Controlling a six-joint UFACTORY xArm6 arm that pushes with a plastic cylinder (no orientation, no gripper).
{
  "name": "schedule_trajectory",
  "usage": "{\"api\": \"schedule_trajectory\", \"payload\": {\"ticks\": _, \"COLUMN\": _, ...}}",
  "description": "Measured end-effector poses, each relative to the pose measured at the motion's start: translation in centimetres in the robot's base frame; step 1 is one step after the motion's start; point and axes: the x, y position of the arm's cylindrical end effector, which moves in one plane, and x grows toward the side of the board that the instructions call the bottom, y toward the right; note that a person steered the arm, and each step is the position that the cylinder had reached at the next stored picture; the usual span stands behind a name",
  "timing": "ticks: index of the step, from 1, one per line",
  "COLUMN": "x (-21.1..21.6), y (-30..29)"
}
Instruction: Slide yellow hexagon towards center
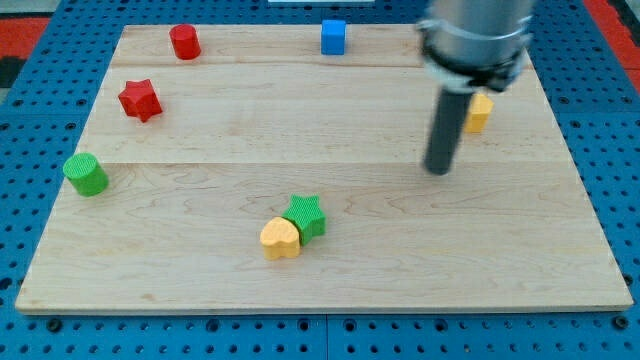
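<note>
Camera view — the one view on record

- Board (330, 290): pale wooden top, lying on a blue perforated bench (30, 340).
- Our arm (475, 35): grey housing entering at the board's far right corner, ending in a straight dark rod. It carries no claw, so there is nothing to report as released or clenched.
- My tip (438, 170): on the board's right half, near the middle of its depth, touching no block.
- Yellow hexagon (480, 112): the task's block, near the board's right edge and toward the far side. It is partly hidden behind the rod housing, so we take its shape from the task; much of its top and near side shows. It sits just beyond and to the right of my tip.
- Yellow heart (279, 238) and green star (306, 215): touching each other, near the middle of the near edge.
- Green cylinder (86, 174): close to the left edge.
- Red star (140, 100): left side, toward the far edge.
- Red cylinder (185, 42): far edge, left of middle.
- Blue cube (333, 36): far edge, about the middle.

Step in hand — our judgement
- My tip stands on the centre side of the hexagon, which is the wrong side for pushing. We should go round to its far right face, then push toward the near left in a line through its middle, slowly, so that it does not spin off.
- The path to the centre looks free of blocks. We should stop well short of the heart and star.

Writing
- No brand, label or lettering can be read.
</note>
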Motion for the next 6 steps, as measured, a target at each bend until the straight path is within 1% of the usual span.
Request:
{"api": "schedule_trajectory", "payload": {"ticks": 2, "x": -4.1, "y": 7.5}}
{"api": "schedule_trajectory", "payload": {"ticks": 3, "x": -5.5, "y": 8.0}}
{"api": "schedule_trajectory", "payload": {"ticks": 4, "x": -7.4, "y": 7.8}}
{"api": "schedule_trajectory", "payload": {"ticks": 6, "x": -7.6, "y": -0.4}}
